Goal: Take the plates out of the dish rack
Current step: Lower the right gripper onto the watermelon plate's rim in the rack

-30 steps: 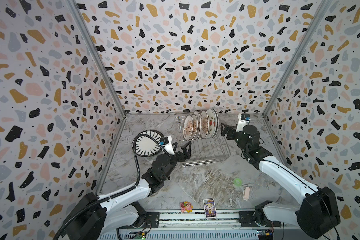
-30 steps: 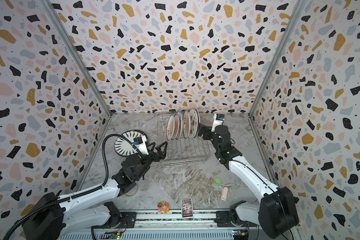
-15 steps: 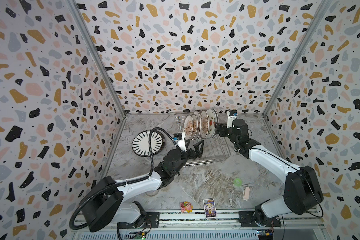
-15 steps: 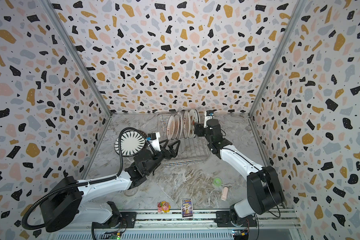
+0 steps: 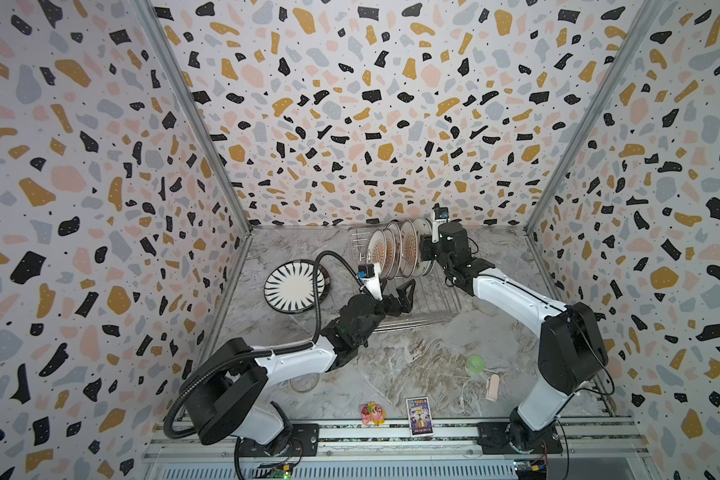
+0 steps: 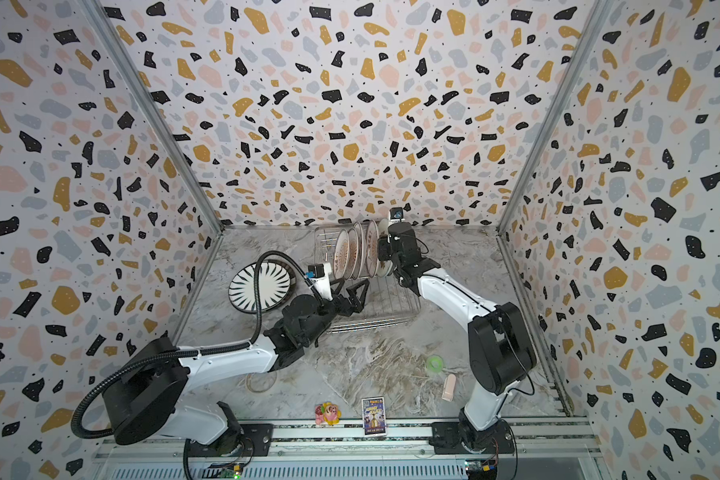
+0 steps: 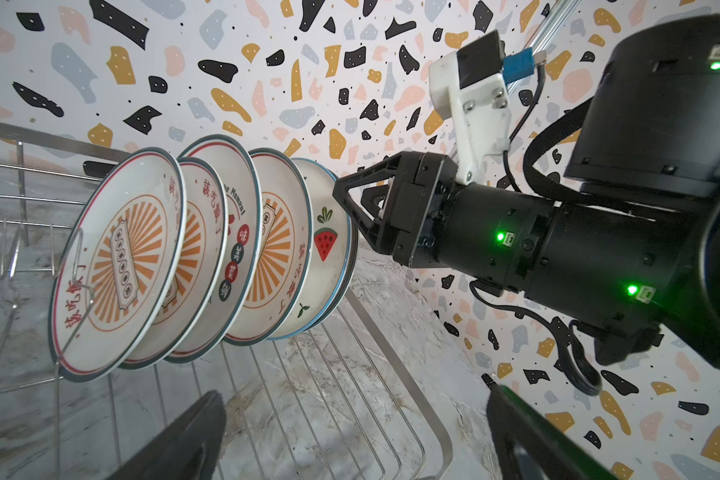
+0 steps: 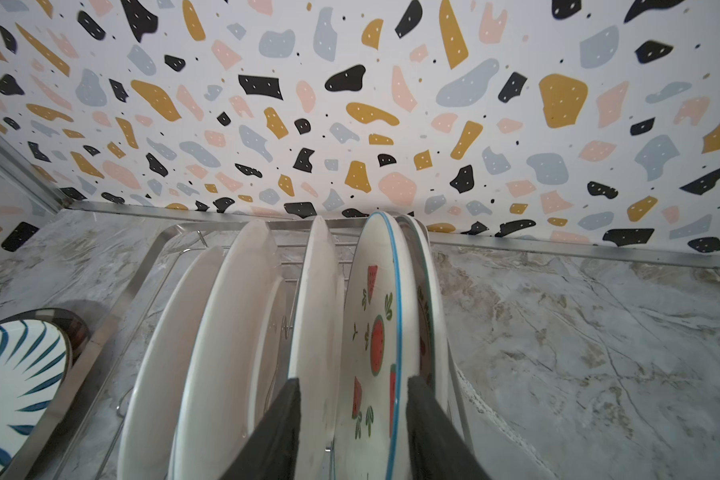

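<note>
Right gripper (image 8: pixel 352 382), jaws partly apart, straddled the rim of the watermelon plate (image 8: pixel 371 299); whether the fingers pressed it could not be told. This plate stood upright near the right end of the row of plates (image 7: pixel 125 257) in the dish rack (image 5: pixel 429 299), centre of both top views. Left gripper (image 5: pixel 396 292), jaws wide and empty, was at the rack's bare lower-left part. A black-striped plate (image 5: pixel 294 286) lay flat on the table (image 5: pixel 412 361), left of the rack.

Bright, even light — wrist views perhaps edge-warped.
</note>
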